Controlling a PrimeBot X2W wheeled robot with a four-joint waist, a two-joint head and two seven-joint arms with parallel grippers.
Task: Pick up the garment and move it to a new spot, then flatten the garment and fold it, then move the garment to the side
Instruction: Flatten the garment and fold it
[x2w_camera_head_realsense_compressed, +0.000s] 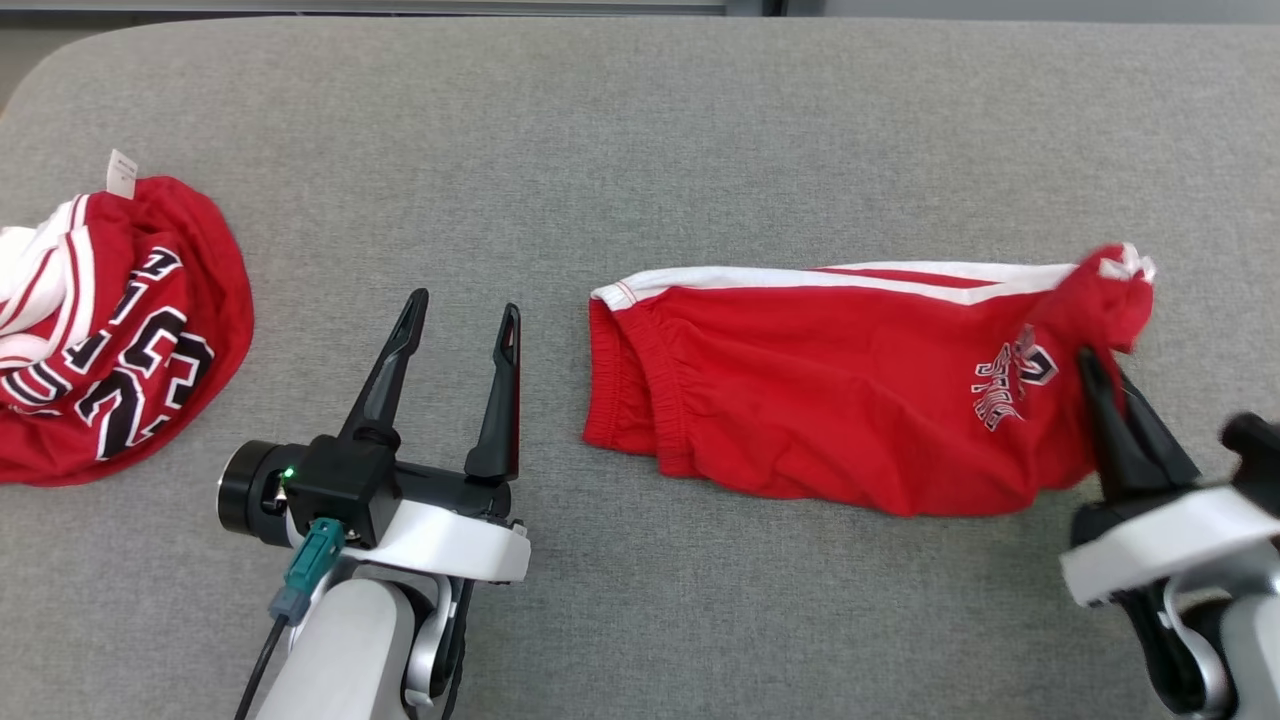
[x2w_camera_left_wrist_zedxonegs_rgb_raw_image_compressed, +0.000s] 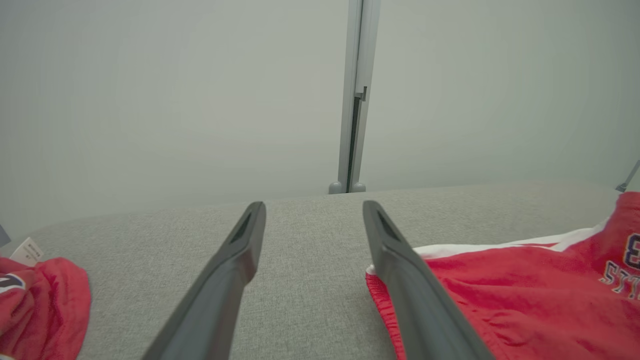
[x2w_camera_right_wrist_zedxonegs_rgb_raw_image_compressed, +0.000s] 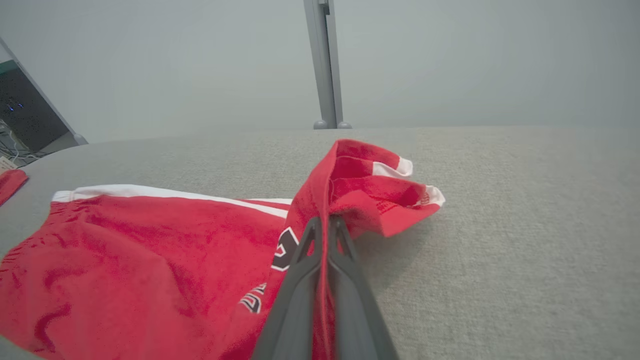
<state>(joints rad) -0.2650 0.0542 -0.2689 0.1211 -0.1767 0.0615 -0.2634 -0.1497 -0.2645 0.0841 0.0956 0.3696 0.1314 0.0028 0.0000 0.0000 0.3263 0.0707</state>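
The left gripper (x2w_camera_head_realsense_compressed: 465, 303) on its pale forearm is nearest, with a teal plug (x2w_camera_head_realsense_compressed: 310, 565) on its wrist. Its two long dark fingers are spread wide with nothing between them, above bare grey woven surface (x2w_camera_head_realsense_compressed: 640, 130). In its own wrist view the gap between the fingers (x2w_camera_left_wrist_zedxonegs_rgb_raw_image_compressed: 314, 205) frames bare grey surface (x2w_camera_left_wrist_zedxonegs_rgb_raw_image_compressed: 310, 300), with a grey post (x2w_camera_left_wrist_zedxonegs_rgb_raw_image_compressed: 357, 100) against a pale wall beyond.

Just to the right of this gripper lies the elastic waistband end of the red shorts (x2w_camera_head_realsense_compressed: 830, 390), a soft cotton pair with a white side stripe and dark lettering. Near but apart, the shorts (x2w_camera_left_wrist_zedxonegs_rgb_raw_image_compressed: 500, 300) pass behind the right-hand finger in that wrist view. Well off to this gripper's left lies a crumpled red jersey (x2w_camera_head_realsense_compressed: 120, 340) with black-and-white lettering and a white label (x2w_camera_head_realsense_compressed: 121, 174) at its far edge. It also shows at the edge of the left wrist view (x2w_camera_left_wrist_zedxonegs_rgb_raw_image_compressed: 45, 300).

The right gripper (x2w_camera_head_realsense_compressed: 1088, 355) is clamped on the leg end of the shorts. Its fingers are pressed together (x2w_camera_right_wrist_zedxonegs_rgb_raw_image_compressed: 326, 220) with red cloth pinched between them. A bunched fold with white stripe ends stands up just past the fingertips. The rest of the shorts (x2w_camera_right_wrist_zedxonegs_rgb_raw_image_compressed: 125, 260) spreads flat to this gripper's left. Open grey surface (x2w_camera_right_wrist_zedxonegs_rgb_raw_image_compressed: 525, 225) lies to its right, with the post (x2w_camera_right_wrist_zedxonegs_rgb_raw_image_compressed: 325, 60) straight ahead.
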